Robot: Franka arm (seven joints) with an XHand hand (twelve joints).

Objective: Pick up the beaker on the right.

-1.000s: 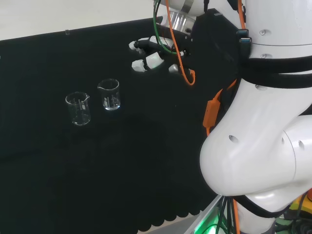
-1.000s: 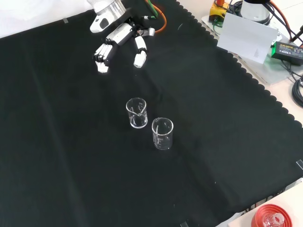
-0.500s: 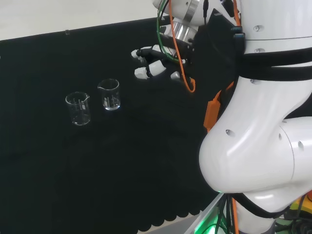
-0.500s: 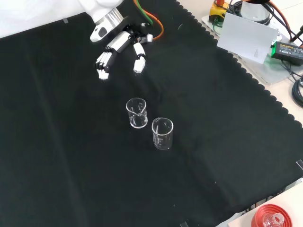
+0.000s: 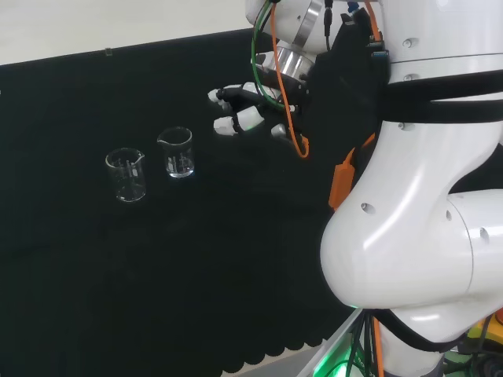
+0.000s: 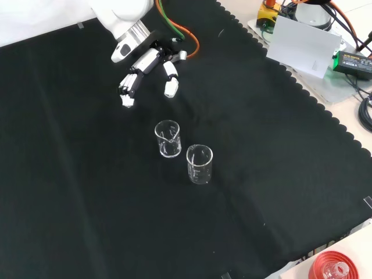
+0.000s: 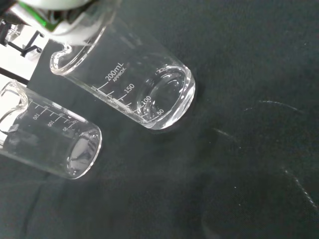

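Observation:
Two clear glass beakers stand upright on the black cloth, close together and both empty. In the head view one beaker [image 5: 178, 152] is to the right and the other beaker [image 5: 127, 174] to its left. In the front view the first beaker [image 6: 168, 138] is nearer the hand and the second beaker [image 6: 199, 164] lies lower right. The hand [image 5: 250, 107] hovers above the cloth to the right of both in the head view, fingers bent and well apart from the thumb, holding nothing. It reaches down from the top in the front view [image 6: 146, 65]. The wrist view shows the near beaker [image 7: 130, 79] and the far beaker [image 7: 50, 138].
The black cloth [image 6: 87, 192] covers the bench, with a scalloped edge at the right of the front view. A white box [image 6: 305, 45] and cables lie beyond that edge. A red ribbed ring [image 6: 336, 268] sits at the lower right corner. The arm's white links [image 5: 416, 196] stand at the head view's right.
The hand has come lower and a little closer to the beakers, still open. Both beakers stand where they were.

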